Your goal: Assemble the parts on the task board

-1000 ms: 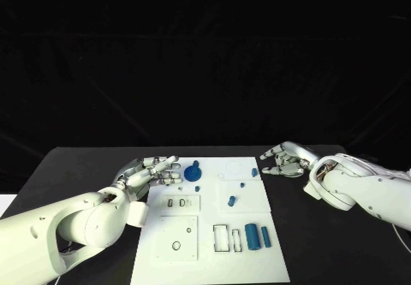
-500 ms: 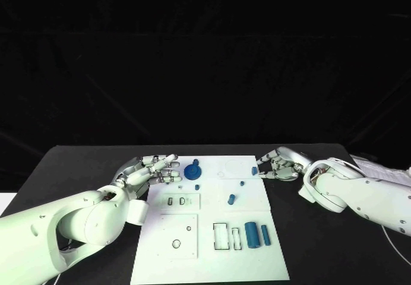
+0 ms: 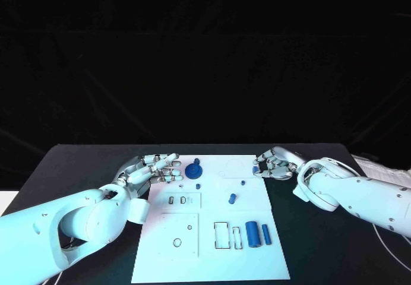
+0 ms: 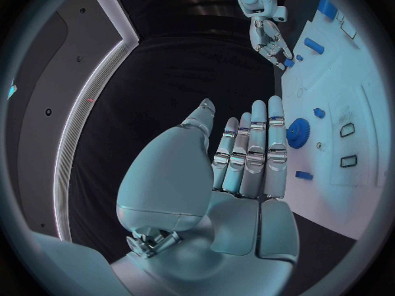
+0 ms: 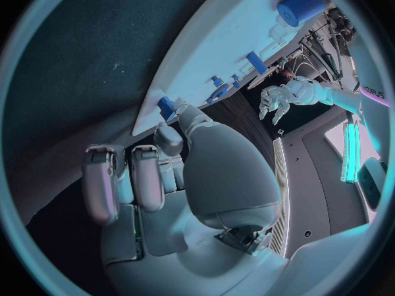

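Note:
The white task board [image 3: 214,261] lies in the middle of the black table. A round blue part [image 3: 193,172] stands near its far left end, and a small blue part [image 3: 256,170] lies at its far right edge. My right hand [image 3: 275,162] hovers beside that small part with fingers bent; in the right wrist view its thumb tip reaches close to the small blue part [image 5: 167,104] and nothing is held. My left hand [image 3: 151,168] is at the board's left edge with fingers straight and apart, empty, next to the round blue part [image 4: 298,128].
More blue parts lie on the board: a short peg [image 3: 231,199], two tiny pieces [image 3: 198,186] [image 3: 242,183], a thick cylinder [image 3: 252,231] and a thin bar [image 3: 266,235]. Outlined slots and holes [image 3: 177,242] mark the near half.
My right hand has moved left to the board's far right edge, up to the small blue part. The left hand has stayed where it was.

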Tool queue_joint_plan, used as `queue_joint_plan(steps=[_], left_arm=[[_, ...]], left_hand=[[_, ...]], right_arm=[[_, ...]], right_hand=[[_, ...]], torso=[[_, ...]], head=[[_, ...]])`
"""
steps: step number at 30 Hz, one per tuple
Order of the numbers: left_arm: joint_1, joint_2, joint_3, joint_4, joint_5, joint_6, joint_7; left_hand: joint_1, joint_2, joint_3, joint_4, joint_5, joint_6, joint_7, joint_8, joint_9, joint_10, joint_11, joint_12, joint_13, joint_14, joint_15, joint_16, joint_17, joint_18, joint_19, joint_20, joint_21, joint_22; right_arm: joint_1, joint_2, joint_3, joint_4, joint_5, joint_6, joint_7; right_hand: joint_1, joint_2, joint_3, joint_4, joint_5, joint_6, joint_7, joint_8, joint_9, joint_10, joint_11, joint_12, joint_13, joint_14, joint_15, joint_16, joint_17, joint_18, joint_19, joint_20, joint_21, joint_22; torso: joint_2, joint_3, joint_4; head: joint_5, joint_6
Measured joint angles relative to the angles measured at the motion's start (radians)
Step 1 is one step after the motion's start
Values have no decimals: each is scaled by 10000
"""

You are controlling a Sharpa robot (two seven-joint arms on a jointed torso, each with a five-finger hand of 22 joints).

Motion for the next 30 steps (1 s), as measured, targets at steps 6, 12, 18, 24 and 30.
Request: queue_joint_plan(steps=[6, 12, 18, 24, 30], left_arm=[[0, 5, 0, 0, -1, 4, -4], [0, 4, 0, 1, -1, 7, -6], [0, 1, 0, 1, -1, 13, -8], [0, -2, 0, 1, -1, 20, -9], [0, -2, 0, 4, -1, 26, -11]], left_hand=[[0, 0, 0, 0, 0, 0, 0, 0, 0, 0, 0, 0, 0, 0, 0, 0, 0, 0, 0, 0, 0, 0], [41, 41, 29, -28, 0, 0, 0, 0, 0, 0, 0, 0, 0, 0, 0, 0, 17, -1, 0, 0, 0, -8], [41, 41, 29, -28, 0, 0, 0, 0, 0, 0, 0, 0, 0, 0, 0, 0, 26, 0, 0, 0, 0, -8], [41, 41, 29, -28, 0, 0, 0, 0, 0, 0, 0, 0, 0, 0, 0, 0, 26, -1, 0, 0, 0, -8], [41, 41, 29, -28, 0, 0, 0, 0, 0, 0, 0, 0, 0, 0, 0, 0, 25, 1, 0, 0, 0, -7]], right_arm=[[-8, 71, 0, -45, -53, 5, -59], [-24, 112, 0, -80, -139, 5, -94], [-36, 144, 0, -116, -219, 5, -146], [-46, 176, 0, -146, -274, 11, -199], [-66, 240, 0, -183, -309, 16, -248]], right_hand=[[116, 116, 94, -93, -230, 298, -83, 135, 31, 113, -76, 102, 82, 1, -75, 0, -1, 0, 38, -38, 0, -1], [156, 156, 123, -123, -287, 409, -124, 155, 31, 129, -89, 115, 107, 1, -74, 0, -2, 0, 37, -38, 0, -1], [156, 156, 123, -123, -287, 457, -101, 155, 30, 129, -88, 115, 107, 1, -74, 0, -3, 0, 37, -38, 0, -2], [191, 199, 151, -151, -287, 550, -128, 202, 41, 172, -117, 143, 123, -32, -113, 0, -3, 0, 37, -38, 0, -3], [140, 251, 180, -179, -324, 728, -192, 232, 54, 218, -145, 184, 165, 1, -147, 0, -4, 0, 73, -73, 0, -4]], torso=[[-1, 0, -1], [-3, 0, -3], [-3, 0, -4], [-3, 7, -4], [-3, 11, -9]], head=[[11, -20], [34, -28], [40, -37], [46, -50], [45, -58]])
